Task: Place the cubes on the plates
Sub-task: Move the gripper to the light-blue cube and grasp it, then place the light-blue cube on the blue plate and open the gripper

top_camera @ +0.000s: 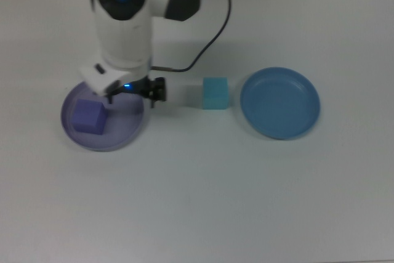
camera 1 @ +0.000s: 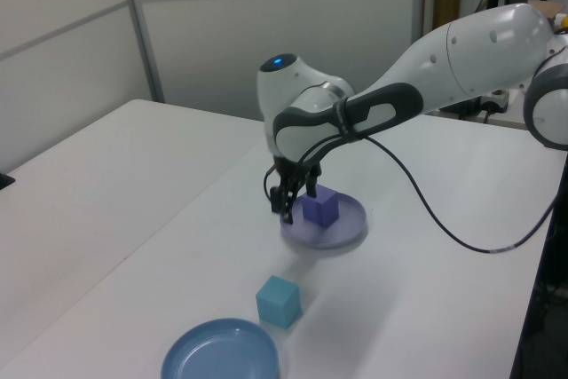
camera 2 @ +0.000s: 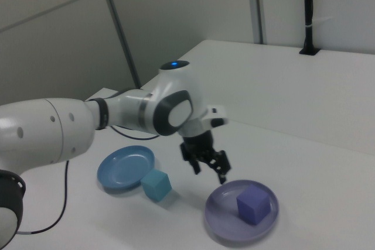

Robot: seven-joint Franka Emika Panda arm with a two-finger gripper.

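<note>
The violet-purple cube (top_camera: 88, 117) (camera 1: 320, 206) (camera 2: 253, 205) rests flat inside the pale lavender plate (top_camera: 120, 129) (camera 1: 348, 229) (camera 2: 224, 216), nothing gripping it. My gripper (top_camera: 134, 92) (camera 1: 288, 198) (camera 2: 209, 165) hangs open and empty above the plate's edge, on the side facing the teal cube. The light teal cube (top_camera: 215, 93) (camera 1: 279, 300) (camera 2: 156, 185) sits on the table between the two plates, close to the blue plate (top_camera: 280, 103) (camera 1: 220, 350) (camera 2: 125, 168), which holds nothing.
A black cable (top_camera: 212, 41) trails from the arm across the white table (top_camera: 203, 201). Grey wall panels stand behind the table in the left and right views.
</note>
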